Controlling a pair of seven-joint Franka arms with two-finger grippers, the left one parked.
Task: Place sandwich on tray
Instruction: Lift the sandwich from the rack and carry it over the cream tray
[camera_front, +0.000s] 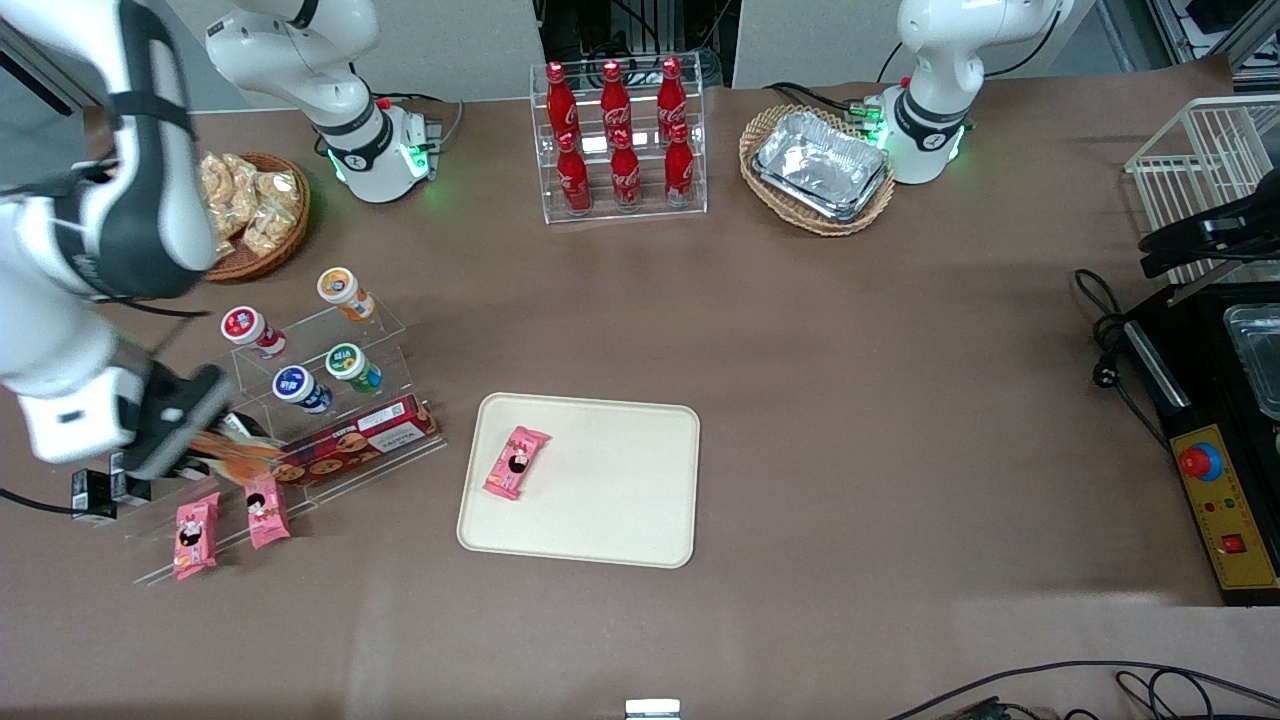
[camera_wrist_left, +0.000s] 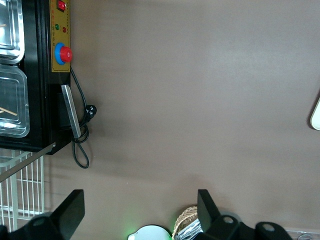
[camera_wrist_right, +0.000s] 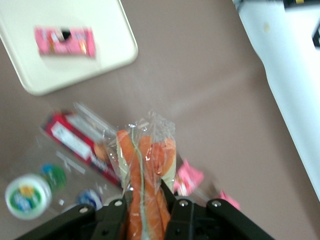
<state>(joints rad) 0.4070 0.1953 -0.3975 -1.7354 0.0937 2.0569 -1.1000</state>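
One slip is your risk: the hand (camera_wrist_right: 145, 207) pinches the sandwich (camera_wrist_right: 146, 175) by its slick wrap above the snack rack (camera_front: 330, 400), well short of the tray (camera_front: 620, 500).

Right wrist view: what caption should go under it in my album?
Pincer shut on the wrapped sandwich, held above the snack rack, cream tray nearby.

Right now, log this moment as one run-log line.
phase: carry | gripper: shut on sandwich, above the acrylic snack rack | tray: holds one pink snack packet, no sandwich yet | next: likely move toward the tray
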